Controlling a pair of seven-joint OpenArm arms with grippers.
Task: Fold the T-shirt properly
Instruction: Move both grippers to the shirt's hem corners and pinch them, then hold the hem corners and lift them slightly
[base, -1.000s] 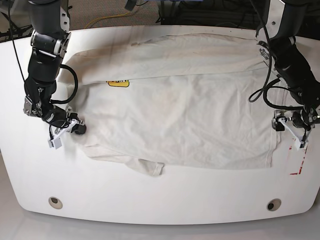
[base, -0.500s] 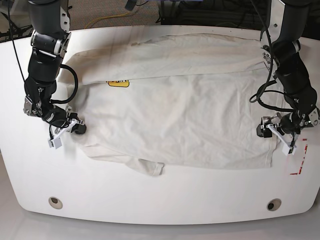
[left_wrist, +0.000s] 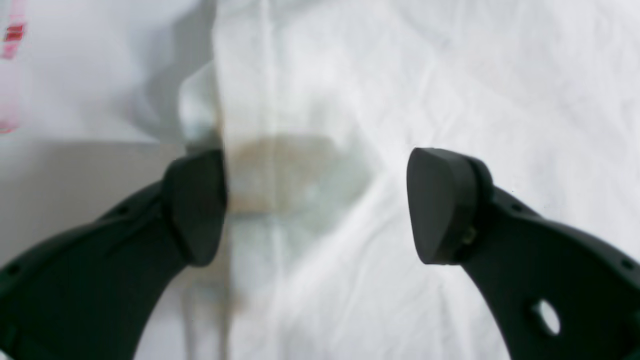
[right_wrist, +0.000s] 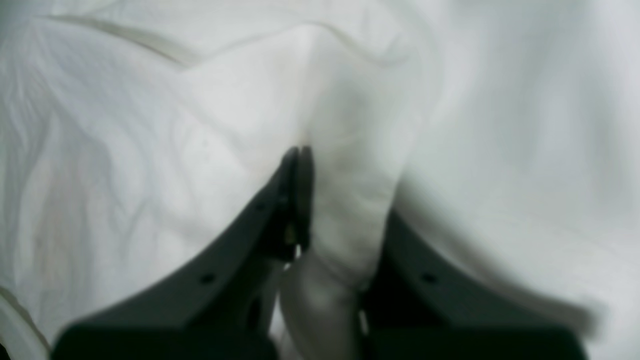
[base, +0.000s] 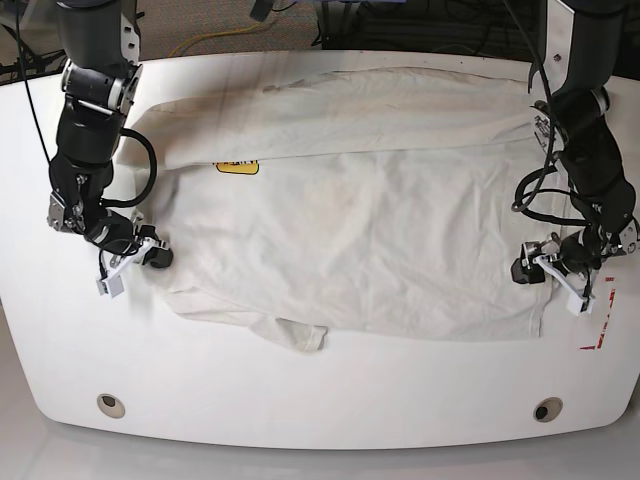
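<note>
The off-white T-shirt (base: 350, 220) lies spread across the white table (base: 320, 400), its far part folded toward me over a small yellow label (base: 237, 167). At the shirt's left edge my right gripper (base: 135, 262) is shut on a pinched ridge of cloth, and the wrist view shows its black fingers (right_wrist: 298, 165) closed with T-shirt fabric (right_wrist: 350, 200) bunched over them. My left gripper (base: 548, 275) stands open low over the shirt's right hem. In its wrist view one finger (left_wrist: 195, 205) is at the hem's edge and the other rests over the T-shirt cloth (left_wrist: 450, 75).
Red marks (base: 597, 320) sit on the table just right of the hem. Two round holes (base: 111, 404) (base: 547, 409) lie near the front edge. Cables (base: 220, 35) run on the floor beyond the far edge.
My left gripper has moved inward from beside the shirt's right edge to straddle the hem, still open. The right gripper has stayed put, shut on the cloth.
</note>
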